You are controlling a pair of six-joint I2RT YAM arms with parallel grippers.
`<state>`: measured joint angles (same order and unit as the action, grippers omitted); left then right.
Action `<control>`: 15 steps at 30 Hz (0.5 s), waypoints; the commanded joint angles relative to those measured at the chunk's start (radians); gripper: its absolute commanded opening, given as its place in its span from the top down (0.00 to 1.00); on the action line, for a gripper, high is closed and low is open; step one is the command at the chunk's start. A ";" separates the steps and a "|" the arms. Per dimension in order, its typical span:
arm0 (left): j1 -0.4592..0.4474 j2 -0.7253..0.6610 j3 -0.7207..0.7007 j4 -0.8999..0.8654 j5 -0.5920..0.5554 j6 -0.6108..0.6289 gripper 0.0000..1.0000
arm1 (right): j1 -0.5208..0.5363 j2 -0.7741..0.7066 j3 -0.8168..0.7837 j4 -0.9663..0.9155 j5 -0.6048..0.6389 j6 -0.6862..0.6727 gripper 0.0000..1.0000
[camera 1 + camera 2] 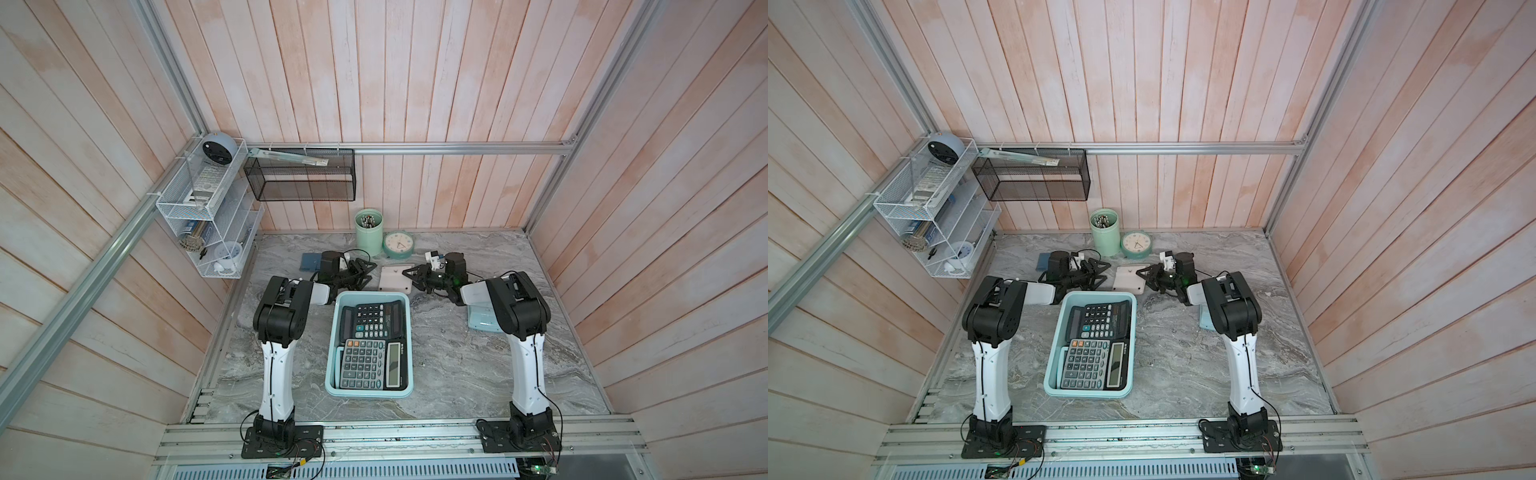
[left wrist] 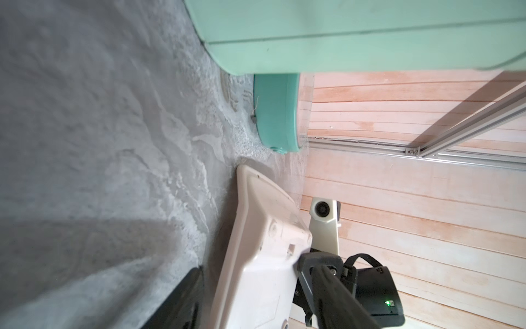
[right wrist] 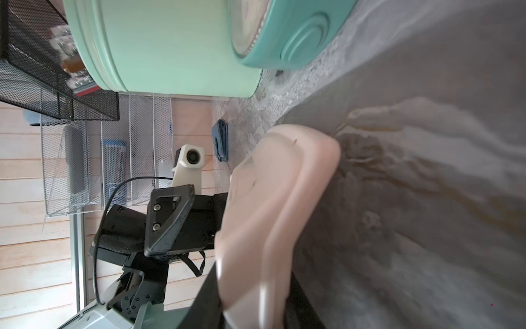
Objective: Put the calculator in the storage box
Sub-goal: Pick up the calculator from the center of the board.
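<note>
The aqua storage box sits mid-table in both top views and holds a black calculator and a grey one. Behind it a pale pink-white calculator lies back-up and tilted between both grippers. My right gripper is shut on its right edge, with dark fingers on either face. My left gripper is just short of the opposite edge, open. Its upper fingertip touches nothing, and the lower finger stands slightly off.
A mint pen cup and a teal clock stand close behind the grippers. A small blue item lies at the left, and a light blue object under the right arm. A black mesh basket and a white wire rack hang on the walls.
</note>
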<state>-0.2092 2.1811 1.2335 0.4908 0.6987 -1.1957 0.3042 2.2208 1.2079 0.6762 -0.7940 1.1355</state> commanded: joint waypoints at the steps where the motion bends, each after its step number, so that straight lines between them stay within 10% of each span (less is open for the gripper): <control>1: 0.019 -0.096 -0.006 -0.051 -0.024 0.044 0.37 | -0.035 -0.103 -0.026 -0.056 0.052 -0.076 0.94; 15: 0.057 -0.386 -0.018 -0.403 -0.103 0.174 0.23 | -0.025 -0.550 -0.042 -0.636 0.350 -0.562 0.96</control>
<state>-0.1555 1.8637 1.2205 0.2169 0.6224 -1.0863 0.2584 1.7580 1.1591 0.2264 -0.5644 0.7551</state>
